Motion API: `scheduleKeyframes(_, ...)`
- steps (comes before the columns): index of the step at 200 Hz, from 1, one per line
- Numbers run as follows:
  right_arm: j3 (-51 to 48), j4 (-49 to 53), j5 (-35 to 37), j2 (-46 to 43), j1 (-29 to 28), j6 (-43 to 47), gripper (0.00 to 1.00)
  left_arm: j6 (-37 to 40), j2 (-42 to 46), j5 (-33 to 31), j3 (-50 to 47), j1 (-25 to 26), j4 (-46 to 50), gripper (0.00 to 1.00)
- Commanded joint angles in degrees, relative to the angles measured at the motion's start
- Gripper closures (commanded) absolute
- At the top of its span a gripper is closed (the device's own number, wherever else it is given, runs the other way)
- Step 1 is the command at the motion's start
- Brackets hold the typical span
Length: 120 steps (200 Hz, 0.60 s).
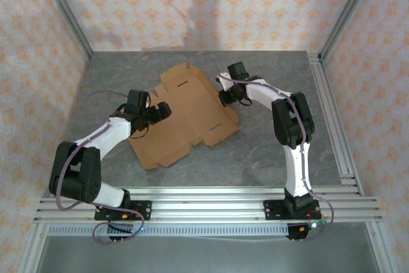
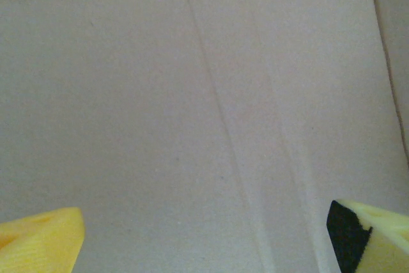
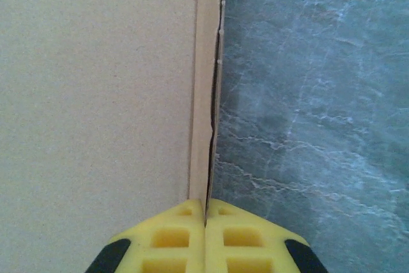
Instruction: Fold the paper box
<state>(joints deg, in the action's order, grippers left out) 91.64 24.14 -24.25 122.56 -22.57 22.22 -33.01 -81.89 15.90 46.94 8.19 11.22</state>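
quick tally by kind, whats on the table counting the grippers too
paper box: 1
grippers: 2, left gripper and right gripper
total: 3

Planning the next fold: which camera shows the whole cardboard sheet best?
The top view: almost all of the cardboard sheet shows, with flaps and slits. The left wrist view gives a close creased patch inside the open left tool; the right wrist view, one edge pinched in the shut right tool.
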Motion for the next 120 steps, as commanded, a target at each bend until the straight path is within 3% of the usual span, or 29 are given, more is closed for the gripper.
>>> scheduleKeyframes(1,1.35,2.22,5.23,-3.77,-1.11,5.2,1.0,2.08,1.03,-2.69,1.97,-1.1,2.61,0.0)
scheduleKeyframes(60,-0.27,1.06,10.07,-7.4,-3.06,12.75,1.0,2.11,-2.92,-0.1,5.42,-5.11,0.1,0.0)
scheduleKeyframes(120,-3.71,-1.71,9.26,-11.08,-3.21,15.94,1.0,6.58,-10.66,1.63,15.24,-8.19,0.65,0.0)
